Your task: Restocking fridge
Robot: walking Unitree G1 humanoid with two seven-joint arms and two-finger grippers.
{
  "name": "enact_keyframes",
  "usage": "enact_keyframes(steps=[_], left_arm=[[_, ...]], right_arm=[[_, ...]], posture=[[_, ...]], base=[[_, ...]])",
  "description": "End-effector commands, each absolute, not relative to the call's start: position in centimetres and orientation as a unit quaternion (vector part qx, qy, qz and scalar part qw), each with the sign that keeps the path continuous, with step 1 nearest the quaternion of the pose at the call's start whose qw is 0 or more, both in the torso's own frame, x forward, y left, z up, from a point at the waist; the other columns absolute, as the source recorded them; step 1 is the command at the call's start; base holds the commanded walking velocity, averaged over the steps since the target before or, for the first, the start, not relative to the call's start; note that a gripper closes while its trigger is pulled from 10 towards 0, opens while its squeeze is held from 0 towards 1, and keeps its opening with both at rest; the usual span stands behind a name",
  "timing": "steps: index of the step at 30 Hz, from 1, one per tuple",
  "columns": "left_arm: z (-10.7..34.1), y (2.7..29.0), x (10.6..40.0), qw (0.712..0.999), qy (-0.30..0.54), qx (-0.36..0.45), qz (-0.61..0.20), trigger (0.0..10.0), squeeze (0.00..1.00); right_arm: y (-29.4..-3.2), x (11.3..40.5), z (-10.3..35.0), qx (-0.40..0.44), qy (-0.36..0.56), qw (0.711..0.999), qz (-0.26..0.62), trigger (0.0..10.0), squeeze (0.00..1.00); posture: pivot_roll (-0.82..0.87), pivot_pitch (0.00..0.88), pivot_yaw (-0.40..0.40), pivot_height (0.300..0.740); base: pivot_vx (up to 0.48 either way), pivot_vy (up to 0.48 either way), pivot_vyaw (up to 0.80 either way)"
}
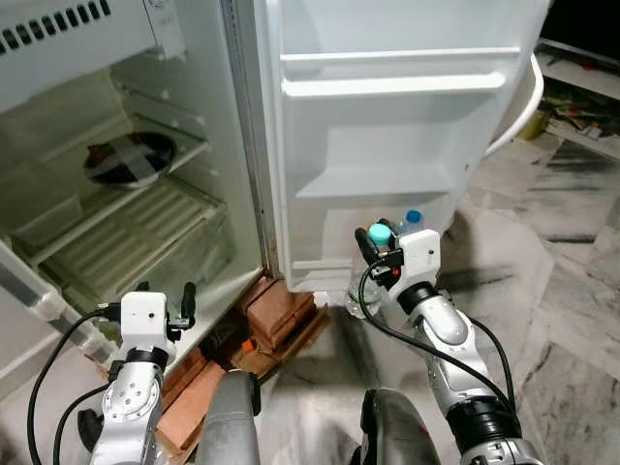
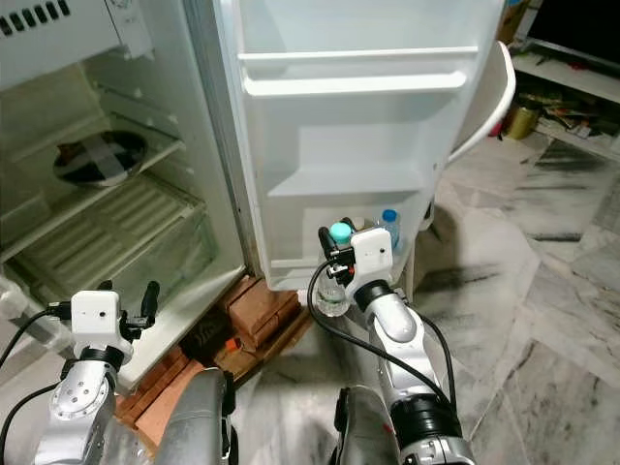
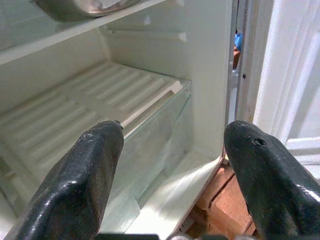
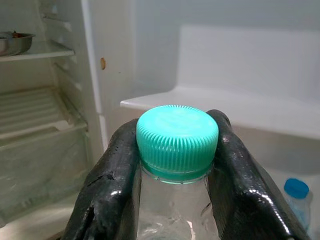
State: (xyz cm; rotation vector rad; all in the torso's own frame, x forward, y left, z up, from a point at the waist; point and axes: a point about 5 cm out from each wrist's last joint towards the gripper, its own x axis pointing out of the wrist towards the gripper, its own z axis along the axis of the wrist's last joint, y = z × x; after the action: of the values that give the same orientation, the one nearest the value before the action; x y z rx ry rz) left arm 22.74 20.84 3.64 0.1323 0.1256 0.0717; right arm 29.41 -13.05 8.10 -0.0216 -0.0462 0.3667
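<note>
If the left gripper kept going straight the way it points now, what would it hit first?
Probably the clear crisper cover low inside the fridge; the open left gripper aims straight at it, though depth is unclear.

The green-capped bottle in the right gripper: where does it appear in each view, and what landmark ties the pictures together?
Left eye view: green-capped bottle just right of centre, before the fridge door's bottom shelf, clamped in the right gripper.
Right eye view: just below centre, same spot by the door.
Left wrist view: not in it.
Right wrist view: centre, the cap between the two black fingers.
Shared landmark: the blue-capped bottle in the door shelf.
</note>
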Motion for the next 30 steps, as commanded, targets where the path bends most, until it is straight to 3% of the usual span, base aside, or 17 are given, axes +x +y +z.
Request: enact_keyframes(steps=[1,17,30], left_arm=[[3.76,20.79,22.82,0.995,0.060,0.068,0.031,10.0,0.00],[3.68,20.74,22.77,0.996,0.062,0.065,0.029,10.0,0.00],[3.64,20.73,22.83,0.995,0.065,0.063,0.030,10.0,0.00]], right_arm=[[-12.87,29.85,8.94,-0.017,-0.043,0.982,0.183,10.0,0.00],[-12.47,29.35,8.35,-0.022,-0.035,0.978,0.205,10.0,0.00],[-12.14,29.07,8.05,-0.027,-0.032,0.975,0.217,10.0,0.00]], posture=[[0.08,0.049,0.011,0.642],[0.08,0.055,0.009,0.642],[0.09,0.056,0.008,0.642]], base=[[0.322,0.000,0.00],[0.311,0.000,0.00],[0.198,0.373,0.00]])
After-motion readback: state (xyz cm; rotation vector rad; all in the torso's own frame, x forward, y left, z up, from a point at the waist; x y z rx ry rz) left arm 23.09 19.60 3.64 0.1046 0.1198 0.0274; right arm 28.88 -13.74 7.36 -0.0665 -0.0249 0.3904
